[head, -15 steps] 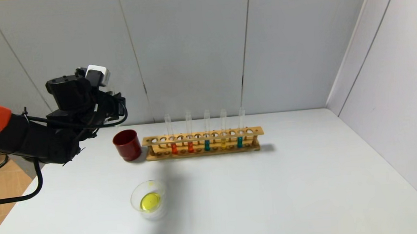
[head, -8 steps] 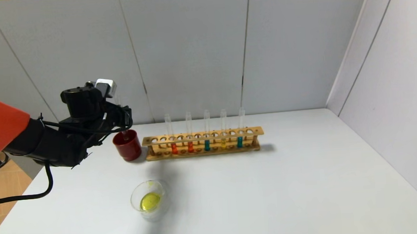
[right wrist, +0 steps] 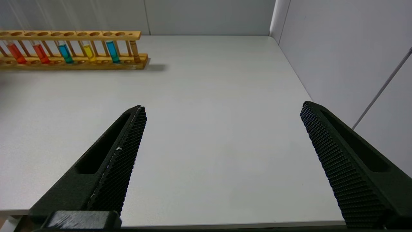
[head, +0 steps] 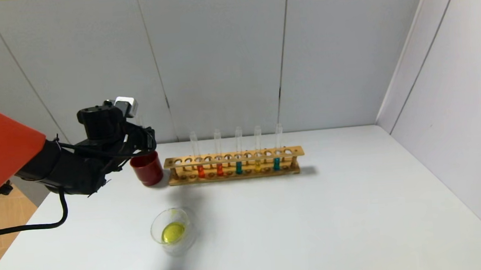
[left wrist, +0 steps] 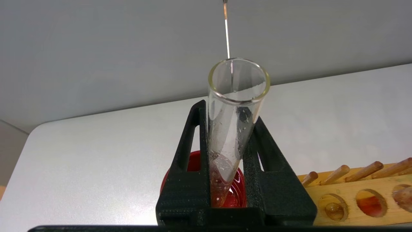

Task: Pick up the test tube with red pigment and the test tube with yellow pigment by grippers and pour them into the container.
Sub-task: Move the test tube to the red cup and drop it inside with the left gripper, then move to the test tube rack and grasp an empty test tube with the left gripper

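My left gripper point(head: 142, 137) is shut on an upright, nearly empty clear test tube point(left wrist: 236, 96) with only droplets inside. Its lower end hangs in or just over the mouth of the dark red cup point(head: 147, 170), seen under the jaws in the left wrist view point(left wrist: 239, 190). The container point(head: 173, 231) stands near the front with yellow liquid in it. In the wooden rack point(head: 234, 165) stand two red tubes point(head: 201, 171) point(head: 219, 169) and a yellow tube point(head: 258, 165). My right gripper point(right wrist: 222, 106) is open and empty over bare table, outside the head view.
Two teal tubes point(head: 238, 167) point(head: 276, 163) also stand in the rack. The rack shows in the right wrist view point(right wrist: 74, 66). Grey walls close the back and right sides. The table edge lies to the left of the cup.
My left gripper has moved down with the tube, lower over the red cup.
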### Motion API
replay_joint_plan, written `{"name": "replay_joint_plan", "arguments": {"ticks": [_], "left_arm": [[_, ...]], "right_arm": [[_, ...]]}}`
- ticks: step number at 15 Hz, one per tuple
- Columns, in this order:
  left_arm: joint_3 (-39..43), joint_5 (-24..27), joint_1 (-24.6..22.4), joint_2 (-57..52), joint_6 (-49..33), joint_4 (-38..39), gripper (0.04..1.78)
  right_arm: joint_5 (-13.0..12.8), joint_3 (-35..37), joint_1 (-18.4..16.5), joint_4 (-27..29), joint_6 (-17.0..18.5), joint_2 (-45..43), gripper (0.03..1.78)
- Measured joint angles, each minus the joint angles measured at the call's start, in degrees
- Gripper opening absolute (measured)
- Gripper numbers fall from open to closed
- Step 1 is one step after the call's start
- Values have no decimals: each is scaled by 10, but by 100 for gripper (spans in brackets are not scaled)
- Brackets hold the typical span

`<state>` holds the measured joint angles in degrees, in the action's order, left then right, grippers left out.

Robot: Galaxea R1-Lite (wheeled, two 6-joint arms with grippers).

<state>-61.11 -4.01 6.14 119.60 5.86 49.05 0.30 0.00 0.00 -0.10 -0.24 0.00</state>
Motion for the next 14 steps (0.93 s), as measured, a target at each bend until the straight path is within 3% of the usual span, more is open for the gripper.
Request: {"name": "replay_joint_plan", "arguments": {"ticks": [7,10,14], "left_arm": [[-1,0,-1,28,0,34,42],[1,0,-1,32,1,34,75],[3,0,0,30,1,32,141]], "right_arm": [[0,0,0,0,0,0,175],[0,0,0,0,0,0,175],[0,0,0,0,0,0,175]]}}
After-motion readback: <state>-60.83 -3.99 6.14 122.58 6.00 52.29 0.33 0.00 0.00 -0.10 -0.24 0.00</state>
